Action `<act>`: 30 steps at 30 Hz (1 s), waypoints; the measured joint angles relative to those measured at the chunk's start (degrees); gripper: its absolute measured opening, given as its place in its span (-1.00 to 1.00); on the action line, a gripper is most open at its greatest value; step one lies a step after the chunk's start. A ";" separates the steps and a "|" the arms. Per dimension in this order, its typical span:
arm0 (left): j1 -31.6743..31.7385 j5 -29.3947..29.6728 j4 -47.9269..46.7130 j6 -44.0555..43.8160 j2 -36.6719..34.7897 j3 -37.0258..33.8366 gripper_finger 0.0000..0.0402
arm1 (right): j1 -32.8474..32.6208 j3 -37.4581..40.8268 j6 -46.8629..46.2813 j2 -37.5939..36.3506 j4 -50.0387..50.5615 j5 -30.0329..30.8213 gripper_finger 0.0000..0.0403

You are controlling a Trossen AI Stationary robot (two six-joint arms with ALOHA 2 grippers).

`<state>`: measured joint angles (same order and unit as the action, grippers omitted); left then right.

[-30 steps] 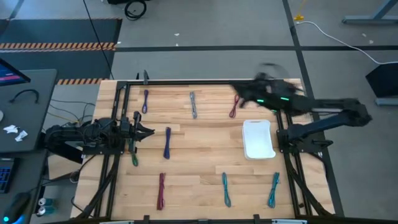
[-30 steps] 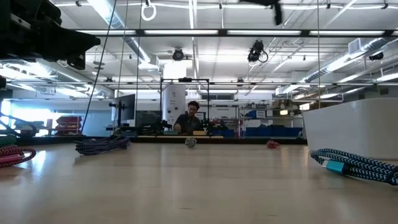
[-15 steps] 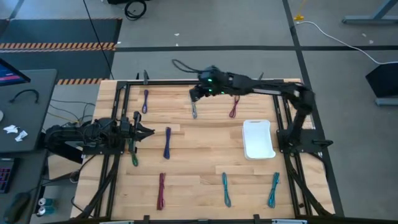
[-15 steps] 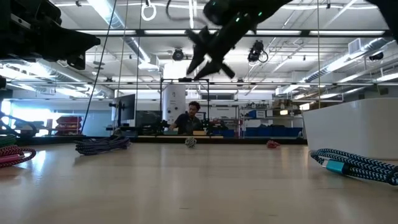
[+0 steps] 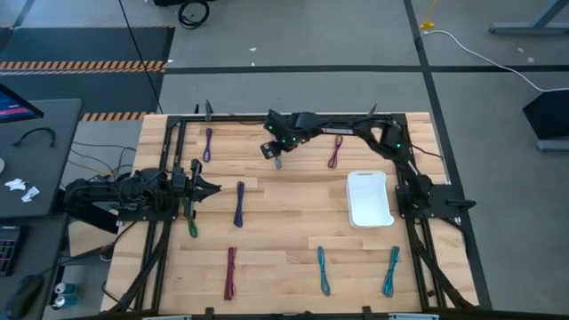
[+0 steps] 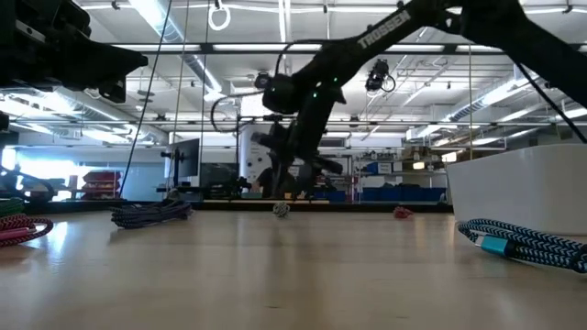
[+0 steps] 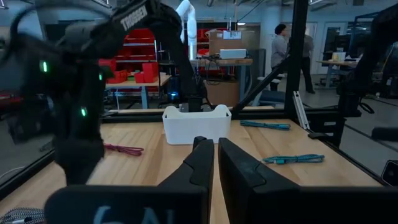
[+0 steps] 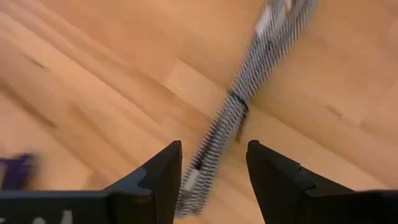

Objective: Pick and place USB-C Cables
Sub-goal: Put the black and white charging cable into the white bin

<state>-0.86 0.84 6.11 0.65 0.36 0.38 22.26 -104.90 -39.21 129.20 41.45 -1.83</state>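
My right gripper [image 5: 269, 149] is stretched to the far middle of the table and stands open just above a grey USB-C cable [image 5: 277, 161]. In the right wrist view the grey cable [image 8: 236, 118] runs up between the two spread fingers [image 8: 163, 174], lying flat on the wood and touching neither. Other cable bundles lie flat and apart: purple [image 5: 207, 144], maroon [image 5: 335, 151], blue [image 5: 239, 203], green [image 5: 191, 228], magenta [image 5: 230, 271] and two teal ones [image 5: 323, 269] [image 5: 391, 269]. My left gripper [image 5: 213, 188] waits shut at the table's left side.
A white tray [image 5: 369, 197] stands right of the middle; in the low view its wall [image 6: 518, 188] rises behind a teal cable [image 6: 523, 240]. A black frame [image 5: 293, 116] borders the table's far edge and sides. People stand in the room beyond the table.
My right arm has swung from the table's far right corner toward the left along the far edge. It has then come down until its gripper hangs close over the grey cable. No cable has moved.
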 joint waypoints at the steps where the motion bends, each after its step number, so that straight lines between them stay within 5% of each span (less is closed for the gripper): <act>1: 0.00 -0.02 0.00 0.00 0.00 0.00 -0.83 | 0.00 0.00 -0.26 0.76 0.08 -0.24 -0.05; 10: -0.01 -0.02 0.00 0.00 0.00 0.00 -0.86 | -0.40 -0.28 -0.65 1.95 -0.19 4.26 0.10; 30: 0.00 -0.02 -0.04 0.00 0.00 -0.01 -0.85 | -5.86 -0.22 -3.53 4.31 -1.02 6.87 -0.01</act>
<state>-0.86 0.82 6.07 0.64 0.36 0.37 16.40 -105.12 -42.74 133.51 40.44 5.04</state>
